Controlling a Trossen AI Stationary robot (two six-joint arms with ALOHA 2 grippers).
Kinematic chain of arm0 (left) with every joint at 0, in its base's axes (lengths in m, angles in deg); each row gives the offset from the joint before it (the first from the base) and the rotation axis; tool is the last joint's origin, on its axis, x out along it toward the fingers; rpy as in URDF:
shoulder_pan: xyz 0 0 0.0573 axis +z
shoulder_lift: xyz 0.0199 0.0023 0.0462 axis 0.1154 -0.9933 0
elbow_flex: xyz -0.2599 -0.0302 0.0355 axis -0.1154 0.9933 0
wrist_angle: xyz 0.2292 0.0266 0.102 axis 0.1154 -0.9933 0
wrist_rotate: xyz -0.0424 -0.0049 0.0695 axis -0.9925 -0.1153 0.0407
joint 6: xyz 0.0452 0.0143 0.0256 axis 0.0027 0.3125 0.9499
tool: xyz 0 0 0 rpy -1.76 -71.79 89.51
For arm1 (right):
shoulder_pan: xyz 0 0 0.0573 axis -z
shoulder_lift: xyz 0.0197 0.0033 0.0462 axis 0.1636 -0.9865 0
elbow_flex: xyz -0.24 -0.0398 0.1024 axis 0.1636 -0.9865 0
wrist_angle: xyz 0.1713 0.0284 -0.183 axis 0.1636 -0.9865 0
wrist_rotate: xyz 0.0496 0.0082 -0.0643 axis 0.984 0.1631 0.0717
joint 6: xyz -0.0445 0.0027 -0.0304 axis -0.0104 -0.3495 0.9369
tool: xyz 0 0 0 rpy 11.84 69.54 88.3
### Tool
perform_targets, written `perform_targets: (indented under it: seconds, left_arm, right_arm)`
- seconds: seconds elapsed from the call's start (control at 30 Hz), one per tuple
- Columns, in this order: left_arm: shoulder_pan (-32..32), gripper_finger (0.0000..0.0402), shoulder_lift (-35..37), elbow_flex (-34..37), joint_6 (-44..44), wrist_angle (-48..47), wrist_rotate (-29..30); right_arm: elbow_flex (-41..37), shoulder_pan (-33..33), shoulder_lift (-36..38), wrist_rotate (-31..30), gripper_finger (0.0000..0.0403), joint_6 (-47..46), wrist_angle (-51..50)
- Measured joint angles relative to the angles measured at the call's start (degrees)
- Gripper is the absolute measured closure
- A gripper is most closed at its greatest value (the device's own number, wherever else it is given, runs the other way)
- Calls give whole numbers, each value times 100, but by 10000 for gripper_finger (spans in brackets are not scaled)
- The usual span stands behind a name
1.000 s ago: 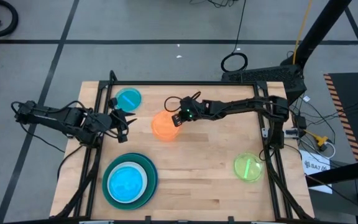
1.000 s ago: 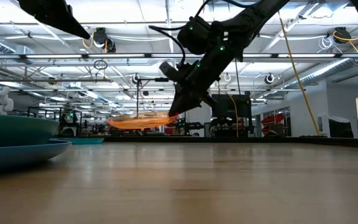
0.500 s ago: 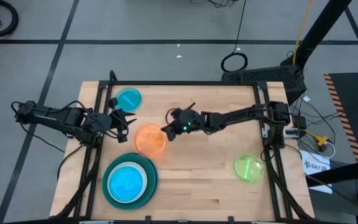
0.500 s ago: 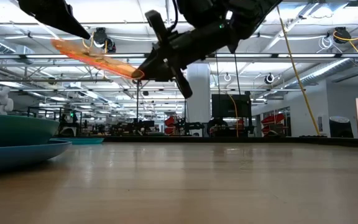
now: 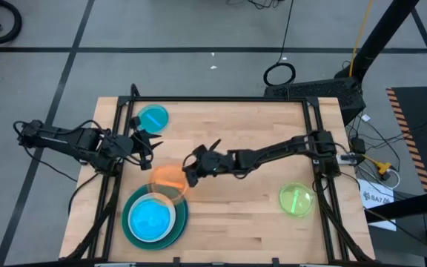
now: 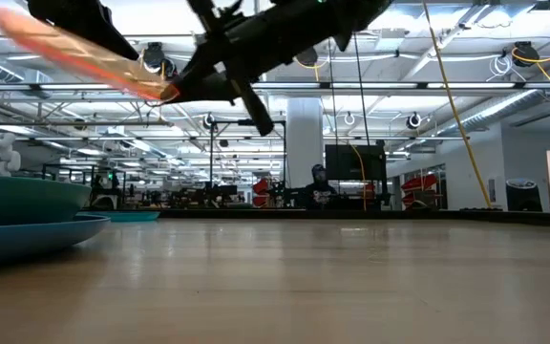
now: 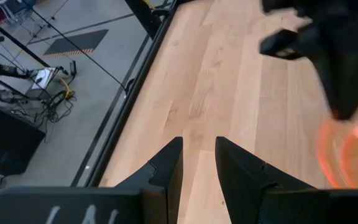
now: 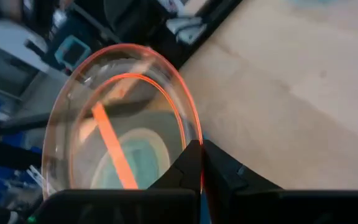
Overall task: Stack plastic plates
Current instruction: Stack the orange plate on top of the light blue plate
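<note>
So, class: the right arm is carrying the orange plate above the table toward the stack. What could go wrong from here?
1. The right gripper pinches only the rim of the orange plate, which hangs tilted in the air; it could slip.
2. Released tilted, it may land askew on the stack of plates and slide off.
3. The left gripper waits close by; the carried plate could clip it.

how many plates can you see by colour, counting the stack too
orange plate: 1
lime green plate: 1
cyan plates: 2, one alone, one on top of the stack
white plate: 1
teal plate: 1
blue plate: 1, beneath the teal one
total: 7 visible; any others in the stack are hidden
</note>
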State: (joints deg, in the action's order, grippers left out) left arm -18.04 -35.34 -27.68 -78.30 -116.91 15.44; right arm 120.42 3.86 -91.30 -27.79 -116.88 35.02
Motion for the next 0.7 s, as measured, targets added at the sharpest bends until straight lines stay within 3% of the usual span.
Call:
perform_targets:
  seconds: [0.3, 0.7]
  left_arm:
    - [-302, 300, 2, 0, -308, -346, -81]
    - [-816, 300, 13, 0, -353, -192, -88]
  right_arm:
    - [1726, -340, -1159, 21, 403, -122, -782]
    - [4150, -606, -2557, 40, 403, -278, -2750]
